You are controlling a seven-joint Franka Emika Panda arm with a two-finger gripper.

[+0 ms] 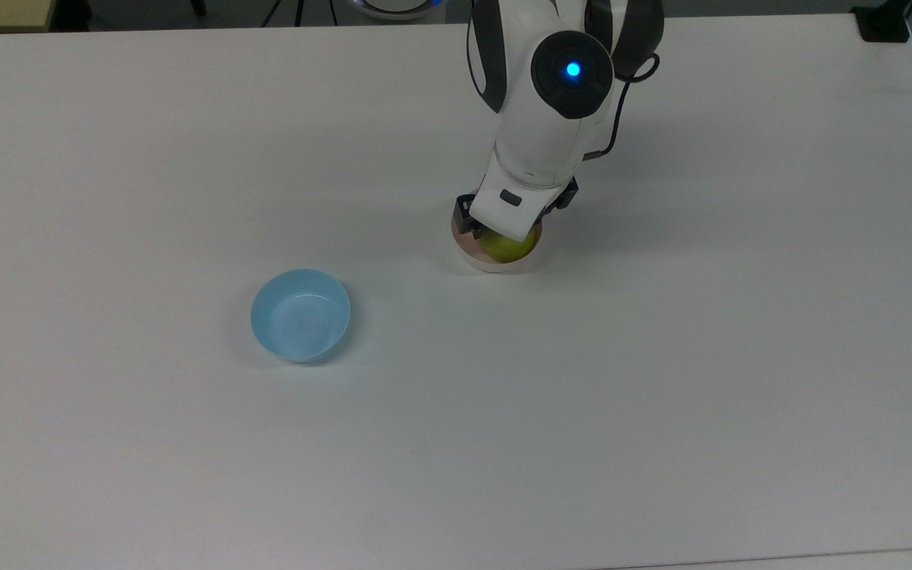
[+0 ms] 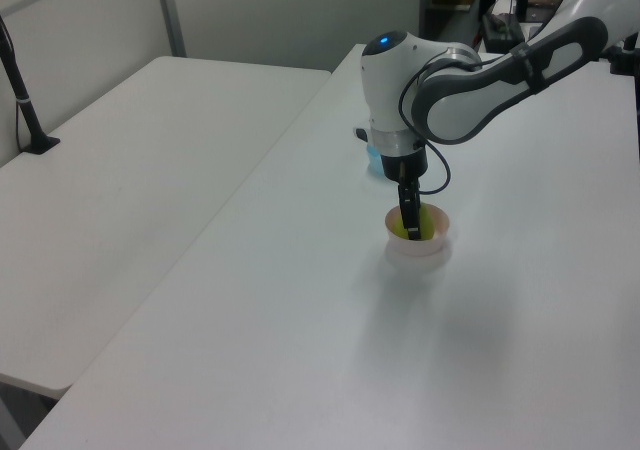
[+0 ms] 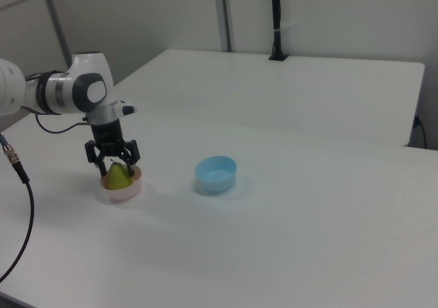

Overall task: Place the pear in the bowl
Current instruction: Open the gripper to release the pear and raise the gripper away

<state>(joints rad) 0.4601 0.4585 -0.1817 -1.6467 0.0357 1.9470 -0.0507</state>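
Note:
The yellow-green pear (image 1: 510,247) sits low inside the pale pink bowl (image 1: 472,255), its narrow top pointing up in the right view. My gripper (image 1: 507,234) reaches straight down into the bowl, and its black fingers (image 3: 97,161) are opening around the pear (image 3: 118,177). In the left view one dark finger (image 2: 406,213) crosses the front of the pear (image 2: 418,226), which sits above the bowl's whitish wall (image 2: 418,252). In the right view the gripper (image 3: 116,168) stands over the bowl (image 3: 123,192). The arm's white wrist hides the far half of the bowl in the top view.
A light blue bowl (image 1: 300,315) stands apart toward the top view's lower left, seen also as the blue bowl (image 3: 216,174) in the right view. A black cable (image 3: 17,212) hangs at the right view's left. The white table (image 1: 662,396) stretches wide around both bowls.

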